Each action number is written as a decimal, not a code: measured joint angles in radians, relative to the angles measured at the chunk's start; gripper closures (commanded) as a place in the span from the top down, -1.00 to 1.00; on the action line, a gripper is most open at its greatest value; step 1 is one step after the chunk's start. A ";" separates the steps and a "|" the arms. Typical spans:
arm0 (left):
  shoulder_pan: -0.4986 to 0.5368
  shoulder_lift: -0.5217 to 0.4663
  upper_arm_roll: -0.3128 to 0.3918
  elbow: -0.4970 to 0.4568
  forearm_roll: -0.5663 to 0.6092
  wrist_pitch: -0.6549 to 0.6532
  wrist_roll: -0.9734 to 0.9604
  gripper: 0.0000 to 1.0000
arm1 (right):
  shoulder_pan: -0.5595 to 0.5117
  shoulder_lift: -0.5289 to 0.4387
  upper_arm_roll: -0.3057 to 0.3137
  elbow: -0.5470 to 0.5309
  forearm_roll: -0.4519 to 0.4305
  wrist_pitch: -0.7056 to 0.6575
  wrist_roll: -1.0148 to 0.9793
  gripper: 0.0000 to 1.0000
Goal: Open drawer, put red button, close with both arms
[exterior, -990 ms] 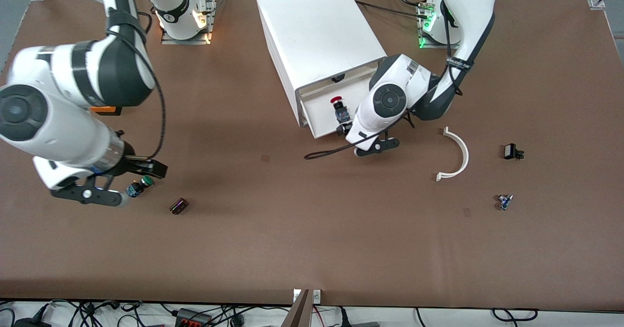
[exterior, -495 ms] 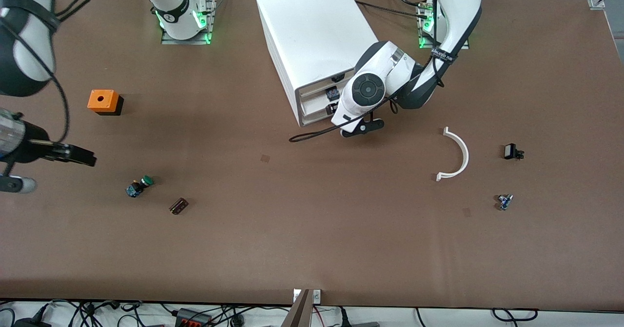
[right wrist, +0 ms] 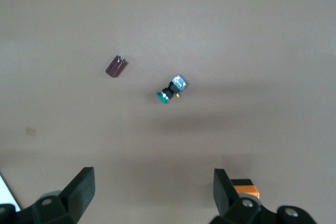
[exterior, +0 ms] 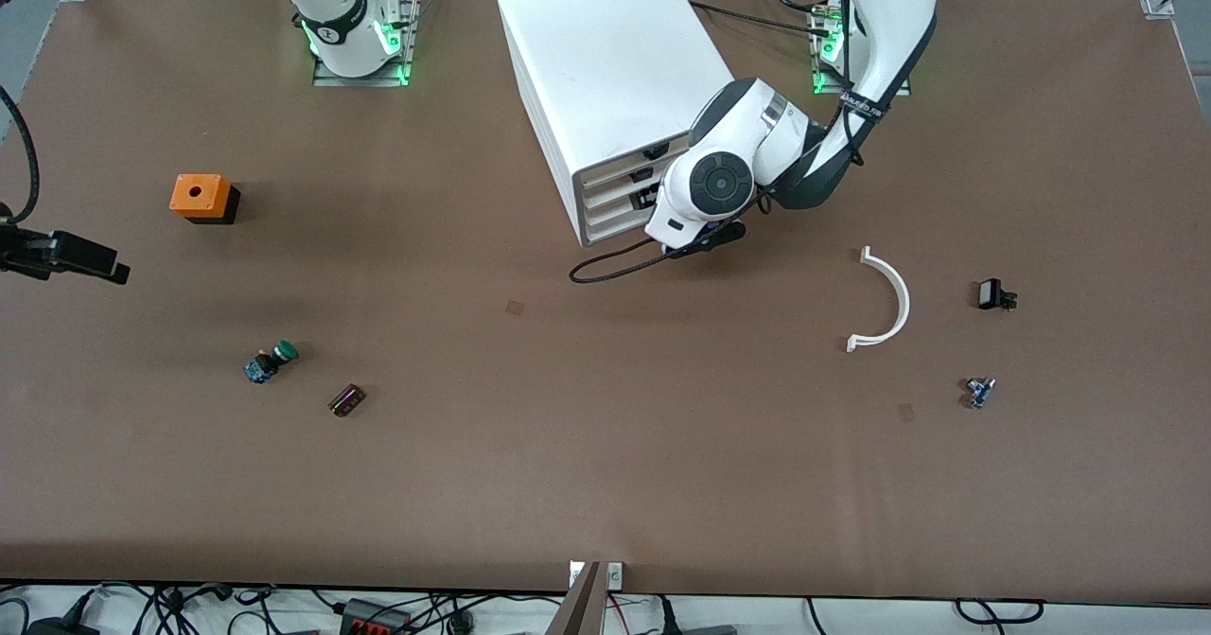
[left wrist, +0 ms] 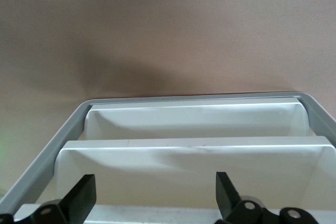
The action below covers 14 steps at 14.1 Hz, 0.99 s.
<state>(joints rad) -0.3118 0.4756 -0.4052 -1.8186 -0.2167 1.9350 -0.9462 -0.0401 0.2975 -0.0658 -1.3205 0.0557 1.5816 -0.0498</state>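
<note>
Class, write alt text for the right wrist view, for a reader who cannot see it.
Looking down, the right gripper, fingers open, is over bare brown table. Below it lie a green-capped button on its side, a small dark red block, and the corner of an orange box.

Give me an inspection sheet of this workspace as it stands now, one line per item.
Surface: brown table, a few small dark marks.
Job's things: white cabinet; its drawer looks pushed in; red button not seen.
Clutter: green button and dark red chip toward the right arm's end; orange box farther from the front camera; white curved strip, black clip, small blue part toward the left arm's end.
Grippers: left gripper at the cabinet front, jaws open, empty; right gripper high over the table's edge, jaws open, empty.
Cables: black cable looping under the left arm.
Surroundings: wires along the table's near edge.
</note>
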 measured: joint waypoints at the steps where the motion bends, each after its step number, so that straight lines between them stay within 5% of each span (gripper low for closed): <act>1: 0.000 0.000 0.000 0.000 0.000 -0.001 0.000 1.00 | 0.001 -0.010 0.002 -0.014 -0.002 -0.002 0.000 1.00; 7: 0.019 -0.005 0.004 0.070 0.020 -0.079 0.001 1.00 | 0.002 -0.182 0.013 -0.286 -0.061 0.114 0.000 1.00; 14: 0.146 -0.019 0.010 0.304 0.406 -0.304 0.187 1.00 | 0.015 -0.254 0.024 -0.358 -0.064 0.130 -0.001 1.00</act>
<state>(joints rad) -0.1659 0.4562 -0.3947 -1.5142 0.1893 1.6311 -0.7590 -0.0254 0.0433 -0.0422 -1.6783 -0.0082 1.7118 -0.0506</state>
